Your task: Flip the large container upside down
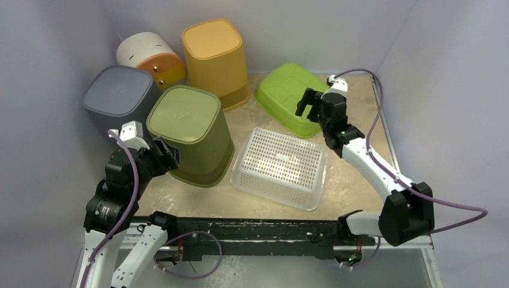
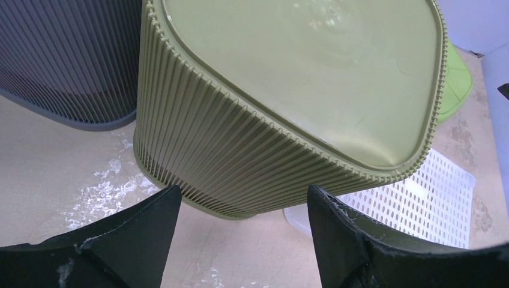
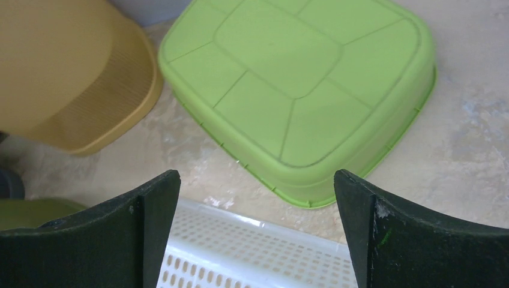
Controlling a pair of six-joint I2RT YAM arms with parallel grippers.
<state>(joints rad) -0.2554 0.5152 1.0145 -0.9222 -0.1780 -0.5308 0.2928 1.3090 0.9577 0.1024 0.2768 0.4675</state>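
An olive ribbed bin [image 1: 189,129] stands upside down at the centre left, flat base up; it fills the left wrist view [image 2: 288,78]. My left gripper [image 1: 165,155] is open and empty, close to the bin's lower left side without touching it [image 2: 243,204]. A bright green basin [image 1: 291,96] lies upside down at the back right. My right gripper [image 1: 306,105] hovers open and empty over the basin's near edge [image 3: 257,186], with the basin [image 3: 294,78] ahead of it. A white perforated basket [image 1: 281,165] lies upside down in the middle.
A yellow bin [image 1: 215,60] and a grey ribbed bin [image 1: 117,96] stand upside down at the back. A white and orange container [image 1: 150,57] lies on its side at the back left. White walls enclose the table [image 1: 348,174] on three sides.
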